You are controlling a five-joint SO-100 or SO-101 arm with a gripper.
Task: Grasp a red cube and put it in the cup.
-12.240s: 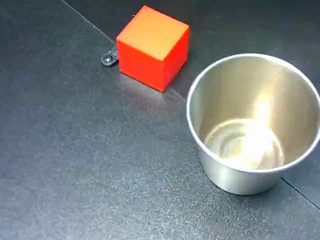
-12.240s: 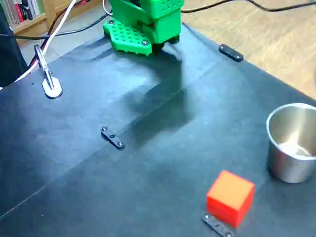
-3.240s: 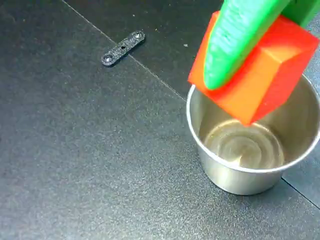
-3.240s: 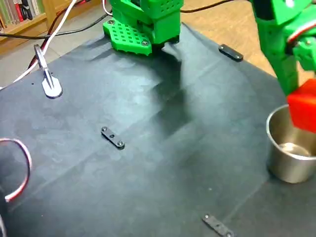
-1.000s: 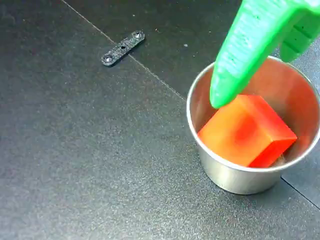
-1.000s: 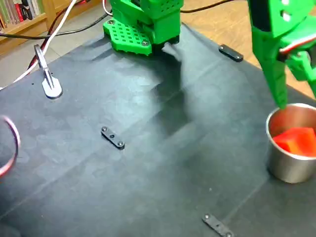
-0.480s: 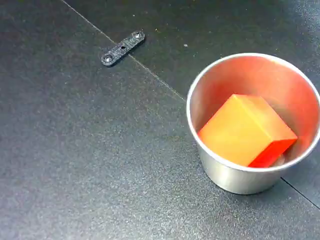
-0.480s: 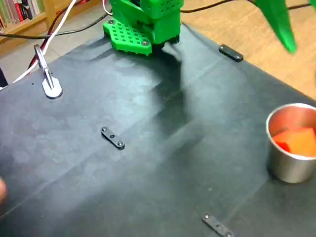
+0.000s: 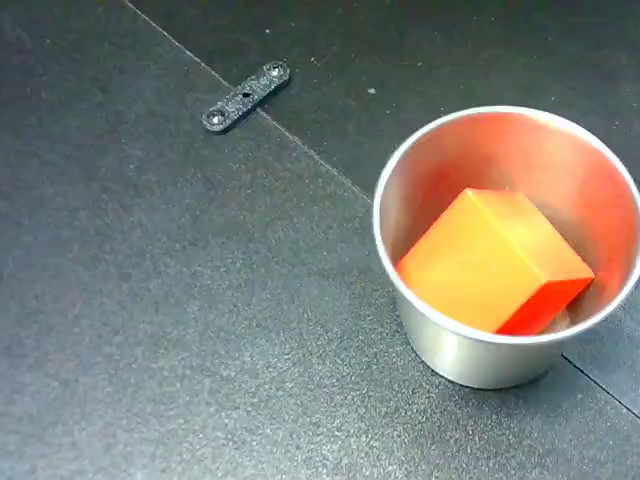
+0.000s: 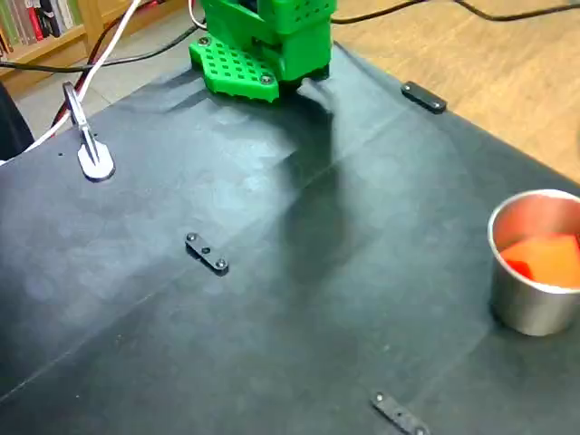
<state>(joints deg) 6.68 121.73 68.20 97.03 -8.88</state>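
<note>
The red cube [image 9: 495,262] lies tilted inside the cup [image 9: 450,345], its top face lit orange, and it leans against the cup's inner wall. In the other fixed view the cube [image 10: 546,257] shows inside the silver cup [image 10: 526,308] at the right edge of the black mat. The gripper is out of both fixed views; only the arm's green base [image 10: 263,41] stands at the far end of the mat.
A small black metal strip [image 9: 245,96] lies on the mat beyond the cup; in the wide view such strips [image 10: 207,253] [image 10: 399,412] [image 10: 423,97] lie on the mat. A silver clamp [image 10: 89,145] and cables sit at the far left. The mat's right edge borders a wooden floor.
Earlier the green gripper hung open over the cup with the cube just dropped in. It rose and left both views; the cube stays in the cup.
</note>
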